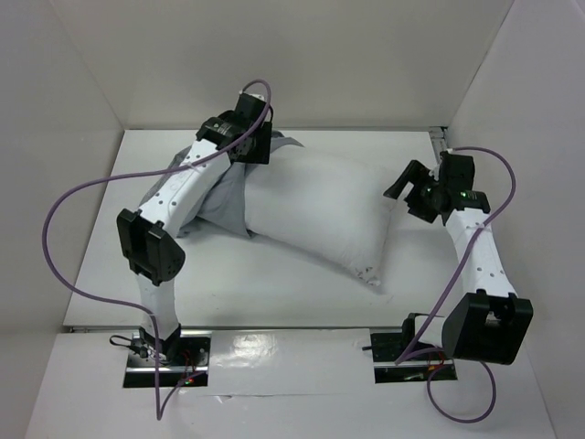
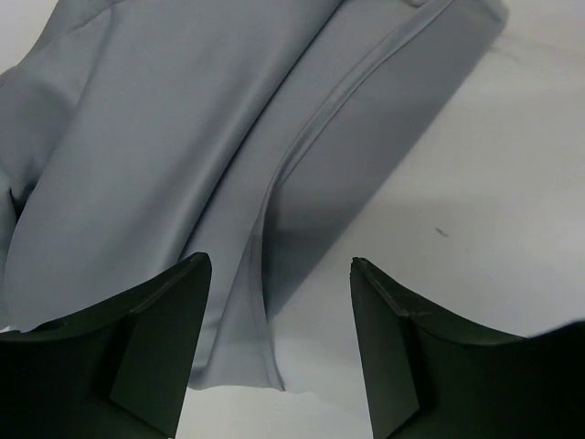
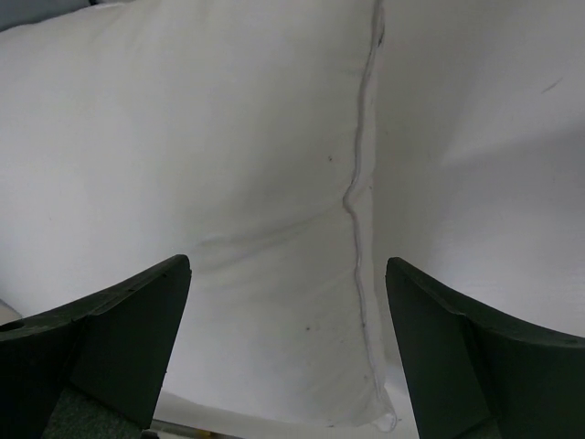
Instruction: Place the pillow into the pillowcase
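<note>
The white pillow point(image 1: 320, 215) lies slantwise in the middle of the table. Its left end meets the blue-grey pillowcase point(image 1: 219, 197), which is bunched under my left arm; how far the pillow reaches inside I cannot tell. My left gripper point(image 1: 254, 151) hovers over the pillowcase's far edge. In the left wrist view it point(image 2: 281, 265) is open, with a hemmed corner of the pillowcase point(image 2: 183, 137) lying loose between the fingers. My right gripper point(image 1: 402, 185) stands beside the pillow's right end. In the right wrist view it point(image 3: 288, 265) is open above the pillow point(image 3: 228, 165) and its seam, holding nothing.
White walls close in the table point(image 1: 274, 293) at the back and on both sides. Purple cables loop off both arms. A metal rail point(image 1: 439, 142) runs along the far right corner.
</note>
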`<action>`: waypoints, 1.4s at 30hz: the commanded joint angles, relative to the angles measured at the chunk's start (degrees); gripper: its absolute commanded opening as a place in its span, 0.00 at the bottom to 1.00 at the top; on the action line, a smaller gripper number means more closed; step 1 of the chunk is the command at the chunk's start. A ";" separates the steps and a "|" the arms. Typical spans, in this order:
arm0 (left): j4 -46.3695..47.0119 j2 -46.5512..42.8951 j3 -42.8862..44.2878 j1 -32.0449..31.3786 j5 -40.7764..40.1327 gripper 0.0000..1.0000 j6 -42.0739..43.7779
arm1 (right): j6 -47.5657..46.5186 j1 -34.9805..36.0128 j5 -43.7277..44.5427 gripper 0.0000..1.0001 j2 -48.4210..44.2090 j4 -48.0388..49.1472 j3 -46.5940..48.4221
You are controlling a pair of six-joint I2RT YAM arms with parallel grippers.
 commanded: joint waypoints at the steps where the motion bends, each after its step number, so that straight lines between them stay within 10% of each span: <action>1: -1.48 0.82 3.65 -0.22 -5.86 0.75 -0.92 | -2.40 -0.17 -2.81 0.94 -1.71 -0.51 -0.72; 28: -3.95 5.67 3.91 0.30 1.17 0.43 -2.06 | -0.82 -0.17 -8.26 0.97 1.55 3.78 -9.94; 32: -3.95 6.89 3.91 0.30 0.55 0.00 -1.53 | 2.42 0.88 -14.67 0.94 2.78 9.93 -14.07; 35: -5.27 7.42 3.91 -1.18 0.03 0.00 -1.01 | 3.58 2.73 -18.81 0.70 2.78 15.04 -15.56; 36: -5.27 6.81 4.52 -2.32 -1.02 0.00 0.39 | 5.14 4.39 -18.82 0.36 2.78 15.05 -15.57; 38: -4.65 6.28 7.31 -6.54 2.02 0.00 3.03 | 6.91 5.98 -17.94 0.05 2.78 17.49 -15.05; 42: -4.65 8.47 17.77 -14.01 19.06 0.00 4.97 | 14.19 10.46 -18.55 0.00 1.03 26.89 -14.43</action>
